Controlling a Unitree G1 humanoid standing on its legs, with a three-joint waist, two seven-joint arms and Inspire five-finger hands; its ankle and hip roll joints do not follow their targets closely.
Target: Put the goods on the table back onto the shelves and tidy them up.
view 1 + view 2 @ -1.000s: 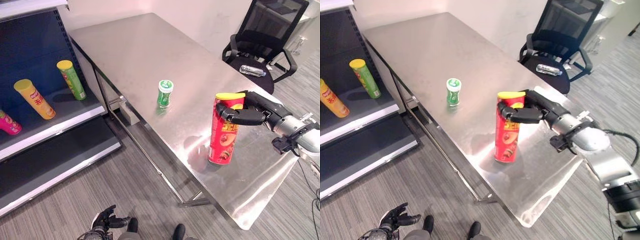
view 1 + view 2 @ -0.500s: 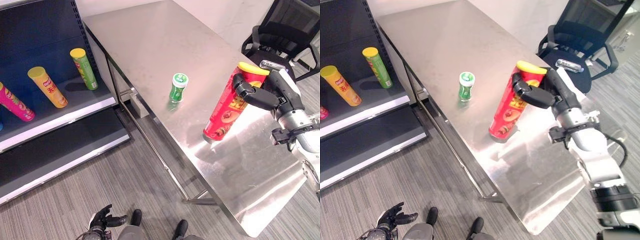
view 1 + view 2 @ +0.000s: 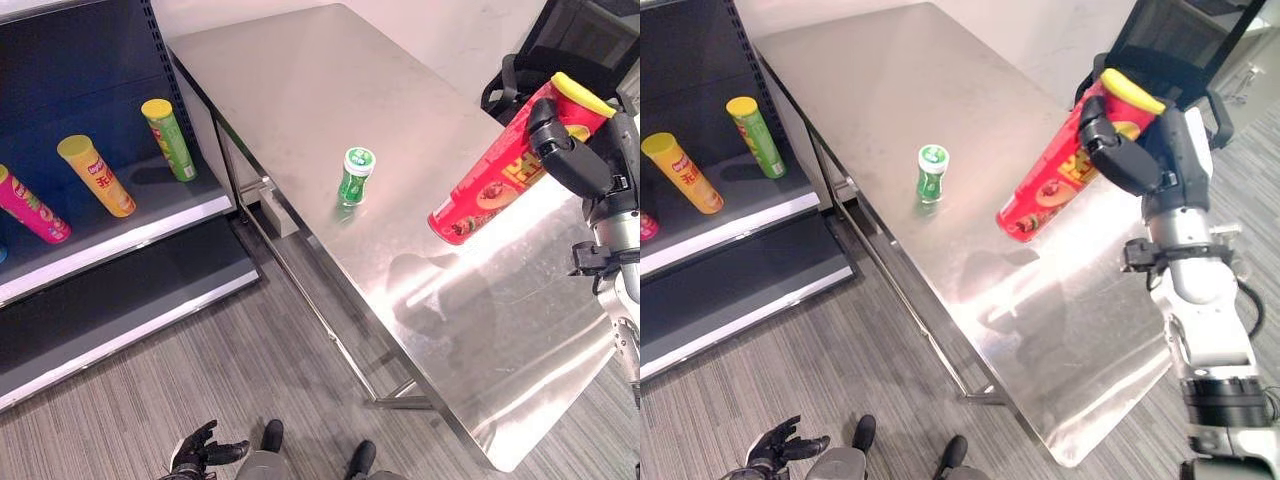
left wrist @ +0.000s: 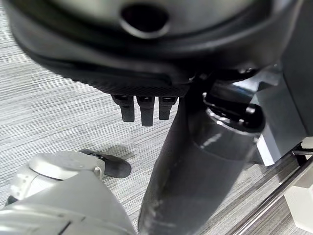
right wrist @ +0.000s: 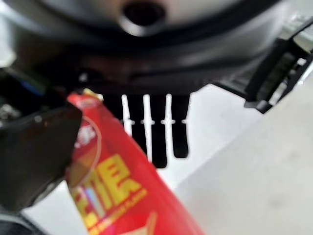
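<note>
The right hand (image 3: 1130, 160) grips the red can (image 3: 503, 170) near its yellow lid, tilted off the worktop (image 3: 330, 80) at frame right; the shelf (image 3: 130, 235) lies far left.

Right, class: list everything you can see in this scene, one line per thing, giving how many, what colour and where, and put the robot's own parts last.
Red chip can: one, red with a yellow lid, tilted, lifted off the table in the right hand.
Small green bottle: one, green with a pale cap, upright near the table's front edge.
Green chip can: one, green with a yellow lid, standing on the shelf.
Yellow chip can: one, orange-yellow, standing on the shelf beside the green one.
Pink chip can: one, pink, standing on the shelf left of the yellow one.
Table: one, steel.
Shelf: one, dark blue back, pale boards.
Office chair: one, black, behind the table.
Right hand: dark, curled round the red chip can.
Left hand: dark, low, fingers spread.
</note>
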